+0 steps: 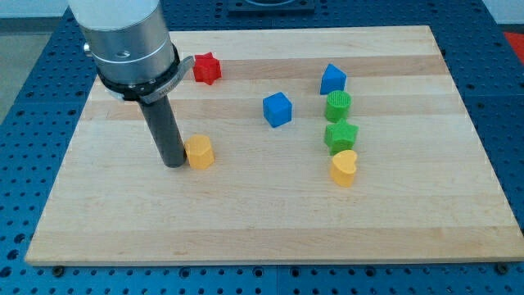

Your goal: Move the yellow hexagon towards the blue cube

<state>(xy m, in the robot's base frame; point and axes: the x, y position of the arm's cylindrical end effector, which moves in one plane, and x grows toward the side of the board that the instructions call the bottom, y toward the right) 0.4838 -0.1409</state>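
Beside the yellow hexagon block (199, 152), on its left in the view, my tip (174, 163) touches it on the wooden tabletop (270, 221). Up and right sits the blue cube (277, 109). No hand shows.

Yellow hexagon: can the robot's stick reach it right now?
Probably yes. My tip sits right beside the yellow hexagon, on its left in the view, with nothing between them. The blue cube lies up and right, and that path looks free.

My tip (175, 163) touches the hexagon's (200, 152) left; cube (277, 109) upper right.
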